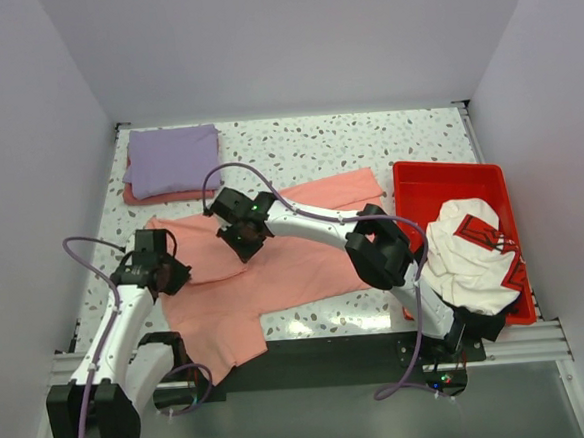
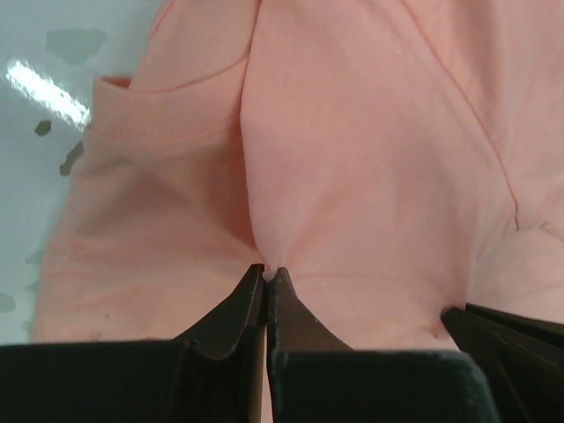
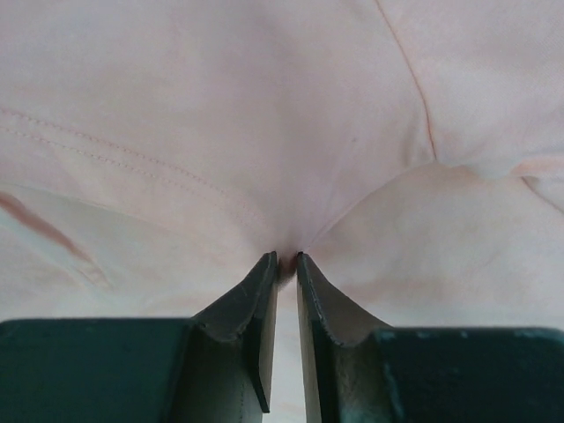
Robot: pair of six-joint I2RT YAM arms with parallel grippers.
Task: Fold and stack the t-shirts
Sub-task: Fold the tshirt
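A salmon-pink t-shirt (image 1: 295, 264) lies spread across the speckled table, a sleeve hanging over the near edge. My left gripper (image 1: 165, 273) sits at the shirt's left side by a sleeve, shut on a small pinch of the salmon fabric (image 2: 266, 271). My right gripper (image 1: 245, 232) is over the upper left part of the shirt. Its jaws stand a narrow slit apart, with a fold of the same shirt caught between the tips (image 3: 287, 257). At the far left, a folded lavender t-shirt (image 1: 172, 157) rests on a folded pinkish one (image 1: 145, 196).
A red plastic tray (image 1: 410, 186) stands at the right and holds a crumpled white t-shirt with a red and black print (image 1: 475, 256). White walls enclose the table on three sides. The right arm's elbow (image 1: 379, 248) hangs over the shirt's right part.
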